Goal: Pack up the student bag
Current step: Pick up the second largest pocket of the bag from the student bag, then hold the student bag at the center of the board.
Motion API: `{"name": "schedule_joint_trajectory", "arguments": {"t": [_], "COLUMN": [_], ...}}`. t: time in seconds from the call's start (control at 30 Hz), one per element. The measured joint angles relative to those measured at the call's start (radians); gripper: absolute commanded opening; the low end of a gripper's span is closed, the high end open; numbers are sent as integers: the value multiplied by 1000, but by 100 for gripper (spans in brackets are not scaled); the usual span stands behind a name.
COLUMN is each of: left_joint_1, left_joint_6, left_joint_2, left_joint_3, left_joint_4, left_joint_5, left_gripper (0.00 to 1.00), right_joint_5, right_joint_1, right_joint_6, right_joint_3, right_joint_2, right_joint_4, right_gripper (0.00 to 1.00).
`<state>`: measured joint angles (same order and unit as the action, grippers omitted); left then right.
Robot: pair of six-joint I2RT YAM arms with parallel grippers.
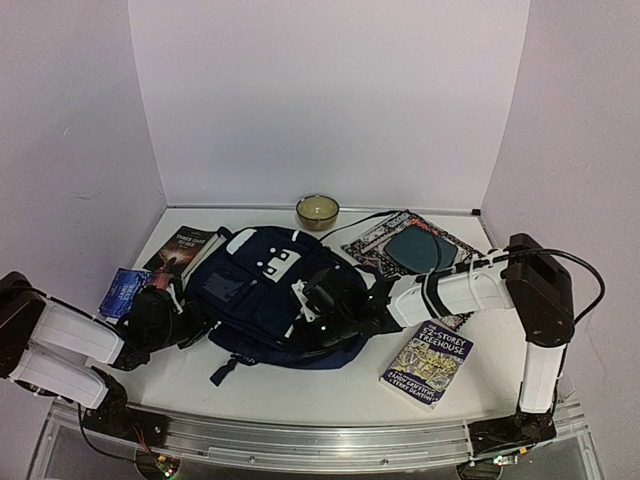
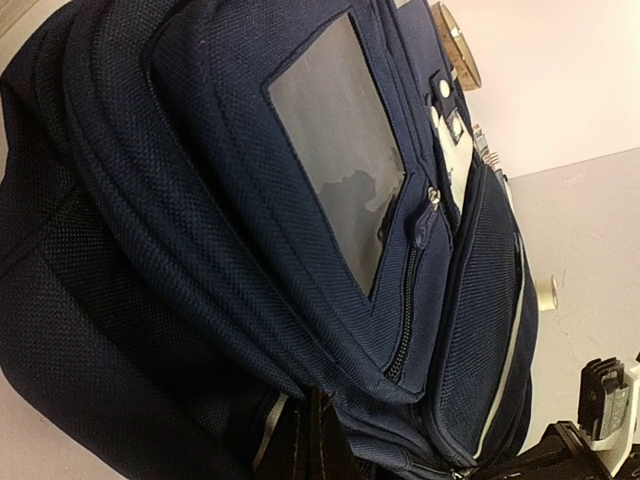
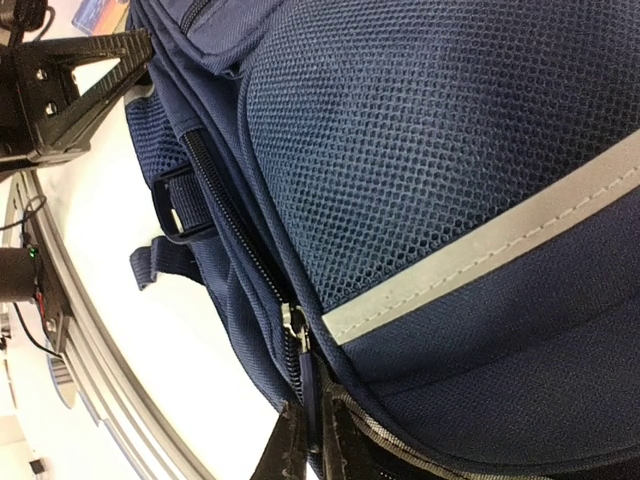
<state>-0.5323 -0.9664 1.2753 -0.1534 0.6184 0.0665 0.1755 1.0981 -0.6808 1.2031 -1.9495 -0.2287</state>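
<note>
bag (image 1: pixel 262 292) mid-frame on table (image 1: pixel 330 392) | left gripper (image 2: pixel 312 435) closed at bag's left side | right gripper (image 3: pixel 303 425) pinched on zip pull (image 3: pixel 297 345) | risk: small tab slips free, or pull drags whole bag

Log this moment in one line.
left gripper: shut on student bag | right gripper: shut on zipper pull | Treehouse book: on table

On white flat tabletop (image 1: pixel 300 388): large navy-blue fabric backpack (image 1: pixel 268 295) at centre, tan round bowl (image 1: pixel 317 211) just behind it, dark-covered paperback (image 1: pixel 178 252) and blue glossy booklet (image 1: pixel 124 292) at left, patterned flat magazine (image 1: pixel 410 243) back right, purple-covered paperback (image 1: pixel 428 362) front right, well apart from bowl.
</note>
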Motion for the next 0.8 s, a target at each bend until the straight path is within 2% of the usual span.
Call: {"name": "schedule_joint_trajectory", "arguments": {"t": [0.2,0.47,0.63,0.8], "left_joint_1": [3,51,86,107], "left_joint_6": [9,57,101,167], "left_joint_2": [20,14,24,62], "left_joint_3": [-11,-69,-147,-242], "left_joint_4": [-1,-85,-154,-270], "left_joint_5": [22,138,227,290], "left_gripper": [0,0,0,0], "right_joint_5": [1,-80,-229,-452], "right_joint_1": [-2,9,63,164], "right_joint_6": [58,287,470,614], "right_joint_3": [2,-48,-47,16], "right_joint_2": [1,124,166,159], "right_joint_4": [23,69,114,206], "right_gripper": [0,0,0,0]}}
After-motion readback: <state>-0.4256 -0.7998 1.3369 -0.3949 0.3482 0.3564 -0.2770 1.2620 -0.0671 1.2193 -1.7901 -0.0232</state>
